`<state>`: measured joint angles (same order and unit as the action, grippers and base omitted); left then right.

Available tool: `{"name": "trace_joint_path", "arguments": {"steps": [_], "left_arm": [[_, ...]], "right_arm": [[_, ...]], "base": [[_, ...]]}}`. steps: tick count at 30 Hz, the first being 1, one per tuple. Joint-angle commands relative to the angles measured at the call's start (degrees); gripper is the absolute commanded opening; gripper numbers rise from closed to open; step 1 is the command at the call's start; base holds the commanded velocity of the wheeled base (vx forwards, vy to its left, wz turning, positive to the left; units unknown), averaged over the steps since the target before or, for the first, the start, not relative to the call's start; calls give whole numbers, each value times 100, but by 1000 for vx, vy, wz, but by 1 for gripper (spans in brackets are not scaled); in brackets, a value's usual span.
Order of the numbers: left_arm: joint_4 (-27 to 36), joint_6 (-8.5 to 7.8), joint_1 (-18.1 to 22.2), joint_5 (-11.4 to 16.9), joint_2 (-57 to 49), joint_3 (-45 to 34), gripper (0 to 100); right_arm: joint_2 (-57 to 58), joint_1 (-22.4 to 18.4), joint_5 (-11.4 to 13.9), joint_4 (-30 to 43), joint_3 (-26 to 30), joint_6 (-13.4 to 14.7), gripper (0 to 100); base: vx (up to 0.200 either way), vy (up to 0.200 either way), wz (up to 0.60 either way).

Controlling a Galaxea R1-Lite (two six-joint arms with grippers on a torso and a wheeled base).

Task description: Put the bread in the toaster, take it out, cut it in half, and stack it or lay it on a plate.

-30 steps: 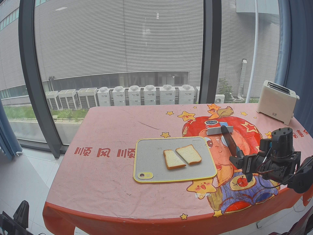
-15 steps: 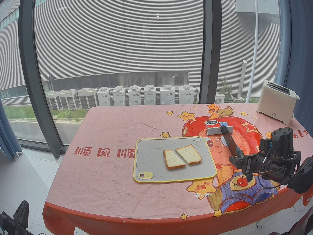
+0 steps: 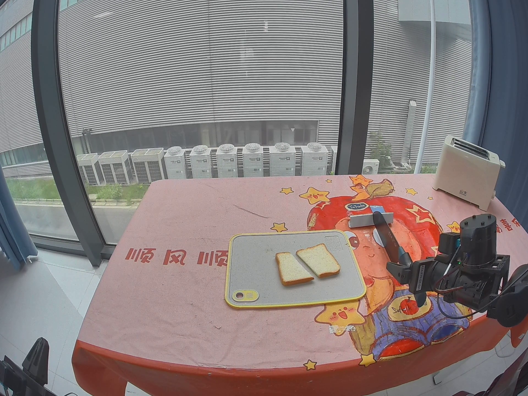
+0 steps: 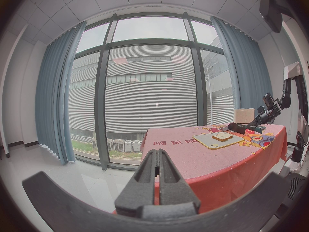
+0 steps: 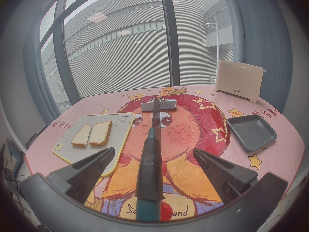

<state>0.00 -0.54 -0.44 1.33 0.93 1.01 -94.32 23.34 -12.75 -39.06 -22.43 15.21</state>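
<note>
Right gripper: one. Its jaws are spread wide and grip nothing. It sits low at the right edge of the head view, pointing toward the frame's centre.
Left gripper: one. Its jaws are pressed together with nothing between them. It is in the lower left corner of the head view.
Knife: one. Its dark handle lies in the gap between the right jaws and touches neither. In the head view the blade runs up the frame, away from that gripper.
Rest: one grey block under the knife's tip, right of centre in the head view.
Board: one, grey with a yellow rim, flat at the centre of the head view. The knife lies just beside its right edge, and the Rest is near its upper right corner.
Bread: two pieces, both flat on the Board, side by side and close to touching. The right piece sits slightly higher in the frame.
Plate: one dark square dish, nearer the right gripper than the toaster, well apart from the Bread.
Toaster: one, cream, upright at the right of the head view, well apart from the Board.
Table: one, under a pink printed cloth. The left gripper is off it, well apart.
</note>
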Motion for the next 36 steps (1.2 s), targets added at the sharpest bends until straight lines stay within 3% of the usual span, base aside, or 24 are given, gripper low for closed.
{"name": "trace_joint_path", "arguments": {"steps": [1, 12, 21, 31, 36], "left_arm": [[0, 1, -9, -1, -93, -101, 0], [0, 1, -9, -1, -93, -101, 0], [0, 1, 0, -1, -93, -101, 0], [0, 1, 0, -1, -93, -101, 0], [0, 1, 0, -1, -93, -101, 0]], "right_arm": [[133, 56, 1, 4, 19, -10, 100], [467, 170, 10, 12, 37, -54, 100], [977, 197, 80, 74, 160, -440, 100], [1100, 671, 36, 12, 195, -484, 100], [1240, 970, 62, 109, -95, -528, 100]], "base": [[0, 0, 0], [0, 0, 0], [0, 0, 0], [0, 0, 0], [0, 0, 0]]}}
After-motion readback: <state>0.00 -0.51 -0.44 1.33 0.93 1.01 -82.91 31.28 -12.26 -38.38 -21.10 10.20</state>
